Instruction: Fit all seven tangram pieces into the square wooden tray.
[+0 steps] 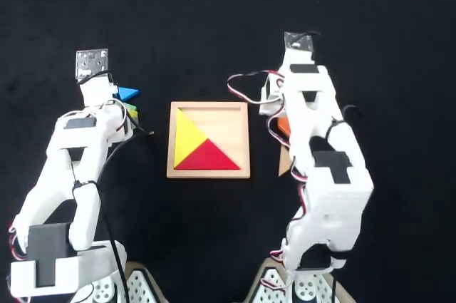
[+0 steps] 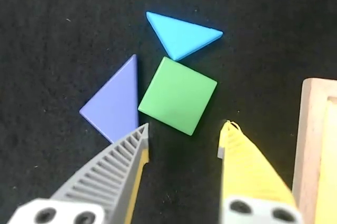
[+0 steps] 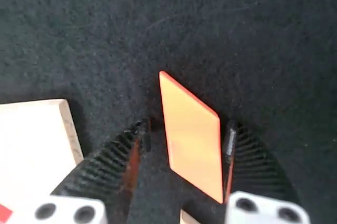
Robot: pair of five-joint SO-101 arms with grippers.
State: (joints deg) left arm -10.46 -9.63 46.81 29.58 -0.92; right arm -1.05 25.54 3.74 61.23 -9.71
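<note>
The square wooden tray lies mid-table and holds a yellow triangle and a red triangle. Left of it lie a green square, a light blue triangle and a purple triangle. My left gripper hovers open just short of the green square. An orange parallelogram lies on the cloth right of the tray. My right gripper is open and straddles it, one finger at its edge. A tan piece peeks out from under the right arm.
Black cloth covers the table. The tray's edge is close beside my left gripper, and its corner is close beside my right gripper. Open cloth stretches in front of the tray between the two arm bases.
</note>
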